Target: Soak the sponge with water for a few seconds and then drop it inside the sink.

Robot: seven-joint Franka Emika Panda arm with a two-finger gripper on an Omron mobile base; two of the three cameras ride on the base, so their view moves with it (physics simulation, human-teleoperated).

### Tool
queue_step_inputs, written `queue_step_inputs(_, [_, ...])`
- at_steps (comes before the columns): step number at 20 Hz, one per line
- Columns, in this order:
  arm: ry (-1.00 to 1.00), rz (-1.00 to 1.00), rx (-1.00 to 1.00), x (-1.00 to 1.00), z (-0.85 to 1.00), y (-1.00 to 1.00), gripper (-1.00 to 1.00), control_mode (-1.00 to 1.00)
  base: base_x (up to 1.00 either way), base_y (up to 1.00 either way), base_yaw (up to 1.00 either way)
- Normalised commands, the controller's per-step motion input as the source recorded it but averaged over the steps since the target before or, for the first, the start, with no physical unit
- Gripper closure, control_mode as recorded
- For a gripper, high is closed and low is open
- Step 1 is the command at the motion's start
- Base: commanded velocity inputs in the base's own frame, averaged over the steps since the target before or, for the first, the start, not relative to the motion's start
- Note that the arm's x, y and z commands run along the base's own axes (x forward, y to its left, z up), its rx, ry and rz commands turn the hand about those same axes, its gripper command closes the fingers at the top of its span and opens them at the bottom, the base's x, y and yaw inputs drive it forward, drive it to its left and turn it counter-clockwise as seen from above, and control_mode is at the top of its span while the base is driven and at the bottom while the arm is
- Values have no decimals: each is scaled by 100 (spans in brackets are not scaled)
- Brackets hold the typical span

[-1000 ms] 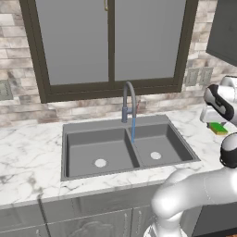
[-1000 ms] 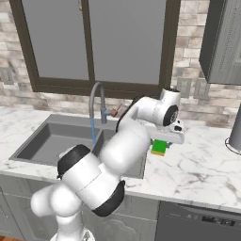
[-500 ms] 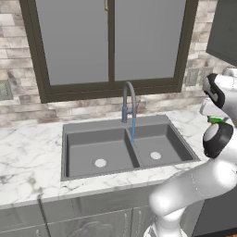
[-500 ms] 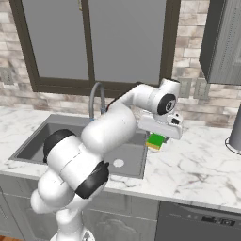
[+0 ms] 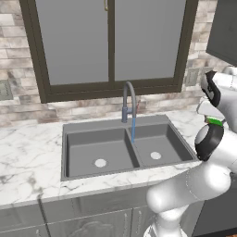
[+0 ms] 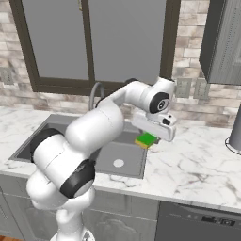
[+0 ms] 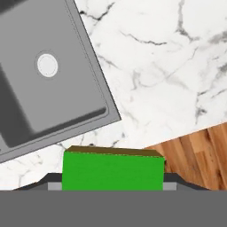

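My gripper point(image 6: 149, 135) is shut on the sponge point(image 6: 147, 139), a small green block with a yellow layer, held above the marble counter just right of the sink point(image 6: 126, 157). In the hand view the sponge point(image 7: 113, 170) sits between the fingertips, and the sink's right basin point(image 7: 57, 97) with its round drain lies up and to the left. From the left base view the sponge point(image 5: 214, 121) peeks out under the hand at the far right. A thin blue stream of water point(image 5: 134, 130) falls from the arched faucet point(image 5: 128, 95) into the sink point(image 5: 115, 124).
Marble counter point(image 6: 197, 164) stretches right of the sink, with a dark grey cylinder point(image 6: 235, 127) at its far right. A window and brick wall stand behind. The counter's front edge and the wooden floor point(image 7: 195, 150) show in the hand view.
The arm has swung, carrying the sponge a little leftward toward the sink's right edge. The grip on the sponge is unchanged.
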Motion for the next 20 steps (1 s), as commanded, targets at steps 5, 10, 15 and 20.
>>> queue_step_inputs(5, [0, -19, -5, -23, 11, 40, 100, -100, 0, 0, 0])
queue_step_inputs(10, [0, -18, -3, -23, 38, 33, 100, -100, 0, 0, 0])
queue_step_inputs(15, [1, -16, -8, -8, 21, 42, 100, -100, 0, 0, 0])
queue_step_inputs(20, [6, -18, -11, 0, 0, 43, 100, -100, 0, 0, 0])
